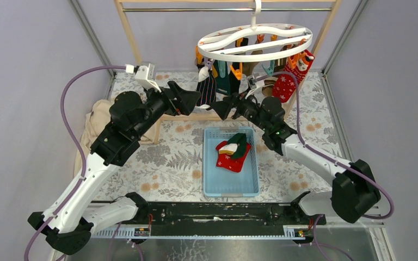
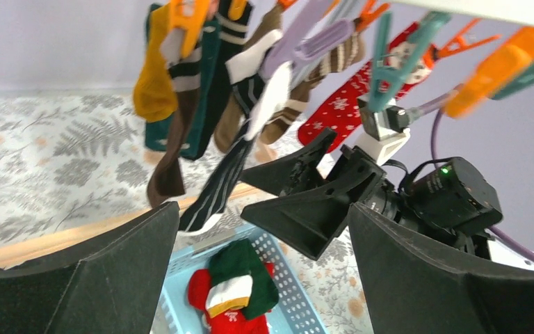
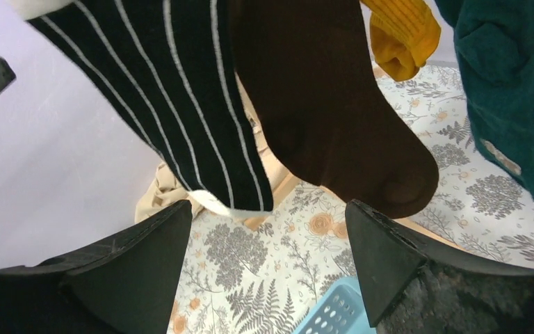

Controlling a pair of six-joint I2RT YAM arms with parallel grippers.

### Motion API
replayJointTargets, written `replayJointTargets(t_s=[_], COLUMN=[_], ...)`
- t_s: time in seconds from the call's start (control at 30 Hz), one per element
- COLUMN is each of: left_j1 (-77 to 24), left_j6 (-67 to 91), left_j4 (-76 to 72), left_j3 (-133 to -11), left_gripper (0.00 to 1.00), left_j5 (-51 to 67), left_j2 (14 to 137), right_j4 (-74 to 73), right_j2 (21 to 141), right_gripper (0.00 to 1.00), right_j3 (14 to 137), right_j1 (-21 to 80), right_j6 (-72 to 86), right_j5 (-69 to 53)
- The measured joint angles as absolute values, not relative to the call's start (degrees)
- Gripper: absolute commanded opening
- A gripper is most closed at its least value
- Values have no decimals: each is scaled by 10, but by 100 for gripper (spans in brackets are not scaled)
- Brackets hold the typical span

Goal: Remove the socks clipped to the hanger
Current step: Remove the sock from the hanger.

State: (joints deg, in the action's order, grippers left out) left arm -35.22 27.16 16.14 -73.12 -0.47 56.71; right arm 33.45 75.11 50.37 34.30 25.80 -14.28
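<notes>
The round white hanger (image 1: 256, 41) hangs from the wooden rack with several socks clipped under it. Among them are a black-and-white striped sock (image 1: 207, 87), a dark green one (image 1: 226, 79) and a red patterned one (image 1: 287, 81). My left gripper (image 1: 195, 99) is open just left of the striped sock (image 2: 222, 181), with nothing between its fingers (image 2: 111, 278). My right gripper (image 1: 221, 106) is open below the socks. The striped sock's toe (image 3: 236, 202) hangs just above its gap, beside a brown sock (image 3: 327, 118). The two grippers face each other closely.
A light blue basket (image 1: 231, 187) lies on the patterned table in front of the rack and holds a red sock (image 1: 231, 160) and a green sock (image 1: 239, 144). A beige cloth (image 1: 100, 117) lies at the left. The rack's wooden base bar (image 2: 55, 240) crosses under the socks.
</notes>
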Motion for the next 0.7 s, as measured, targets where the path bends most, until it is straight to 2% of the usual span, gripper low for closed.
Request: replayJointTargets(t_s=[0.2,0.53,0.6,0.7], left_j1=[-352,-352,-352,-352], left_j6=[280,284,284,284], left_j4=[191,202,203,203], left_j3=[-731,-731,-731,-731], left_gripper=[99,99,99,99], left_j5=[-50,-54,-53,-51], left_j2=[568,577,579,582], right_j4=[412,506,518,530], right_j2=[814,881,885,885], right_gripper=[88,88,80,56], right_j3=[504,513,517,527], right_j1=[345,346,346,346], right_j6=[293,337,345,351], right_j5=[-131,-156,-162,-171])
